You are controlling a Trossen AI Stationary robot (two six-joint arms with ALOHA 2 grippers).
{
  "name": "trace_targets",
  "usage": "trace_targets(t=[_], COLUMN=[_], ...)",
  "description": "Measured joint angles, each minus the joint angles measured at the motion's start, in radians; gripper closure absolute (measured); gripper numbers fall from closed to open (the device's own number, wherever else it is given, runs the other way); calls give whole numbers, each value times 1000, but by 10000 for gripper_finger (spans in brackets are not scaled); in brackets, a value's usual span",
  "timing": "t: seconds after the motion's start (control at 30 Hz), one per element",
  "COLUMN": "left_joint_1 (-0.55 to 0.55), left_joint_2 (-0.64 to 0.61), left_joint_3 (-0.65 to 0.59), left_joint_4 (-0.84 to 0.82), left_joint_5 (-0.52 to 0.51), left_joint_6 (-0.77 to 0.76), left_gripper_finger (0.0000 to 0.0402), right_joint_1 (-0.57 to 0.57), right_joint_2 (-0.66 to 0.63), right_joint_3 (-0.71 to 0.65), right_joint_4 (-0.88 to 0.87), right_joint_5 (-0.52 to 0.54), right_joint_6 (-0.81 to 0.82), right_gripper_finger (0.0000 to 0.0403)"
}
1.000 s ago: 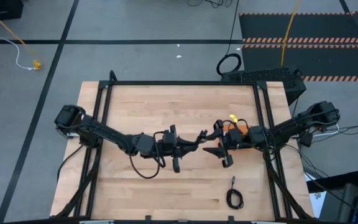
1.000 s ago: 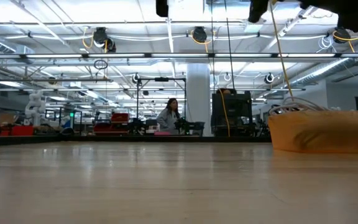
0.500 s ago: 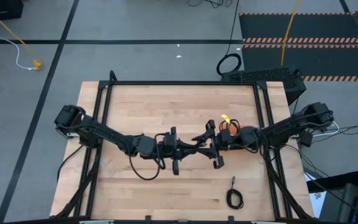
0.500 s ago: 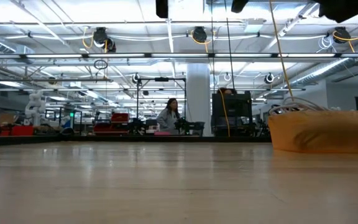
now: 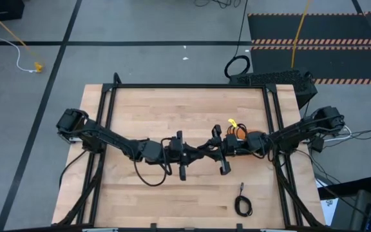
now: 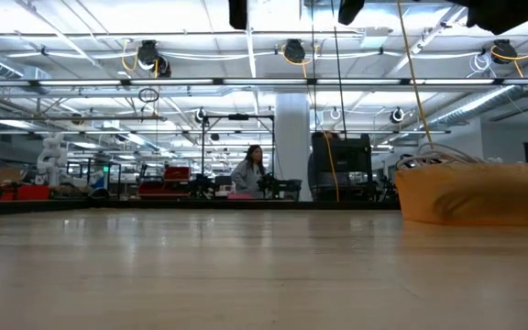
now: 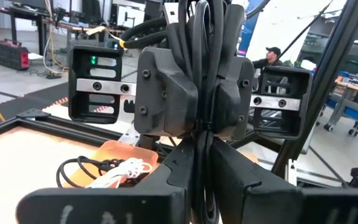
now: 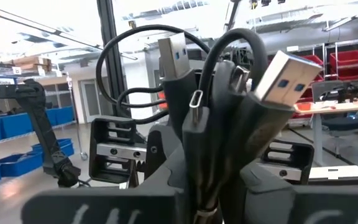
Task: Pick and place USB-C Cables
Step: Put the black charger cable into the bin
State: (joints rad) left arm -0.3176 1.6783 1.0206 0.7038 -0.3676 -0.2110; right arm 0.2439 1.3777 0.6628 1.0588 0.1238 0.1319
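Note:
A black USB-C cable (image 5: 203, 151), bundled into several strands, hangs in the air over the middle of the table. My left gripper (image 5: 197, 153) and my right gripper (image 5: 210, 149) face each other there, fingertip to fingertip, each shut on it. The cable's plugs (image 8: 278, 74) stick out past my right fingers. The orange tray (image 5: 242, 136) lies right of centre, partly under my right arm. It holds coiled black and white cables (image 7: 114, 169). Another black cable (image 5: 242, 205) lies coiled on the table near the front right. My left gripper pinches several strands of the cable bundle (image 7: 202, 171) between its two fingers, coming level from the table's left. The bundle is lifted clear of the table. My right gripper pinches the same bundle just below its plugs (image 8: 199, 155), coming level from the table's right. The plugs stand out beyond its fingers, toward my left gripper.
Black frame rails (image 5: 108, 109) run along the table's left, far and right sides. In the low view the tray (image 6: 479, 192) stands at the right and both arms are high above the wood. A round black cord loop (image 5: 237, 66) lies on the floor beyond the table.
My right gripper has gone toward the table's left, up to my left gripper, and has shut on the cable held there. The cable has stayed in the air between them.

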Motion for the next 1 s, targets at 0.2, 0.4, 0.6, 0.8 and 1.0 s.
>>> trace_targets(t=[0.2, 0.4, 0.6, 0.8, 1.0], left_joint_1=[-1, -2, -3, -3, -3], left_joint_2=[-1, -45, -87, -105, -105], left_joint_3=[0, 0, 0, 0, 0], left_joint_4=[-35, -147, -247, -291, -314], left_joint_5=[-22, -68, -72, -76, -77], left_joint_6=[-11, -1, -30, -46, -55], left_gripper_finger=[314, 267, 246, 245, 245], right_joint_1=[-14, -66, -114, -148, -171], right_joint_2=[-31, -171, -309, -422, -519], right_joint_3=[0, 0, 0, 0, 0], right_joint_4=[-87, -360, -732, -1071, -1404], right_joint_5=[3, 15, 20, 10, 6], right_joint_6=[18, 40, 122, 228, 330], right_gripper_finger=[372, 372, 372, 372, 372])
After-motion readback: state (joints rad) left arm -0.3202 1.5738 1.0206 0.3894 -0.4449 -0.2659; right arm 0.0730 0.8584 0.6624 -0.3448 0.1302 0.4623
